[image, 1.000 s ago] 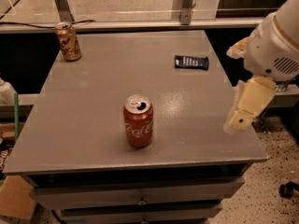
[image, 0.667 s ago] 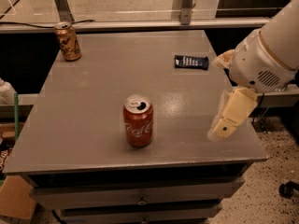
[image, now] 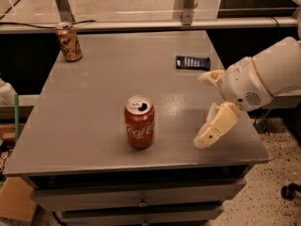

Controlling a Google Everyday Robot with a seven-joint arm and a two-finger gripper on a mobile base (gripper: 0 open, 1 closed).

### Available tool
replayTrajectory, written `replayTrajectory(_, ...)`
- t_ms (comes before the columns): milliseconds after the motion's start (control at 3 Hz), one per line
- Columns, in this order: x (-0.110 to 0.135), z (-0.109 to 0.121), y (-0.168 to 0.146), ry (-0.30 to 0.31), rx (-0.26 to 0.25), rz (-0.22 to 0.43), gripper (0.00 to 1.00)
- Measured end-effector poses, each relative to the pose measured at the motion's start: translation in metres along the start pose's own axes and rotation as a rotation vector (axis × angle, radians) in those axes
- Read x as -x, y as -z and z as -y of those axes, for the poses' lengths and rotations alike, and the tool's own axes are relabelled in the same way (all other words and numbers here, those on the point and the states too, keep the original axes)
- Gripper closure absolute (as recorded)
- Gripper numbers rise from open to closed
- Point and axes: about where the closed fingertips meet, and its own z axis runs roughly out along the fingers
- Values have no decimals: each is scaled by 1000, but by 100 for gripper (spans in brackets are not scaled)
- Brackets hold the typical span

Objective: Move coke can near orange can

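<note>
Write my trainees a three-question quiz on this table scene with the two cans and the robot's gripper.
1. True or false: the coke can stands upright, apart from the open gripper at the near right side of the table.
2. Where is the orange can? A) far left corner B) touching the coke can C) inside the gripper
3. Fill in: the flat dark packet lies nearer the ___ than either can.
Key: 1 true; 2 A; 3 gripper.
</note>
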Motion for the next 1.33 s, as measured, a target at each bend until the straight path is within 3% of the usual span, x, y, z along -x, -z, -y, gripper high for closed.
replayTrajectory(667,14,-8,-44,10,128,263,0)
replayTrajectory(1333,60,-55,-87,100,302,445,0)
